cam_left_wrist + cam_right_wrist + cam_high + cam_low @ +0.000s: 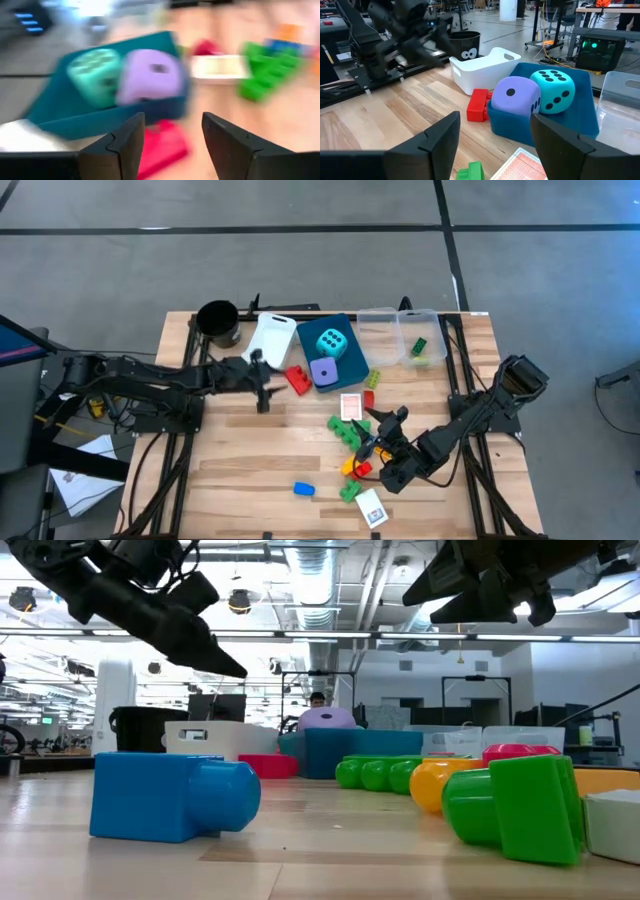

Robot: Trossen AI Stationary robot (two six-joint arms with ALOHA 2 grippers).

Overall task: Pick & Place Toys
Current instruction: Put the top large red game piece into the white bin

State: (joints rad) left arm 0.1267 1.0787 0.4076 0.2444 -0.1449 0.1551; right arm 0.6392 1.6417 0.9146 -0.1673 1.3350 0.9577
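My left gripper [268,378] is open and empty, just left of a red brick [298,380] that lies on the table against the blue bin [343,328]; in the left wrist view the brick [162,145] shows between the fingers. The blue bin holds a cyan die [332,343] and a purple die [323,372]. My right gripper [388,423] is open and empty above a cluster of green, yellow, red and orange bricks [353,445]. A blue brick [304,489] lies alone near the front edge. Cards lie at mid-table [352,406] and at the front [371,508].
A black cup [218,323] and a white bin [270,338] stand at the back left of the blue bin. Two clear bins [398,335] stand to its right; one holds a green brick [418,347]. Bare wood lies at the front left.
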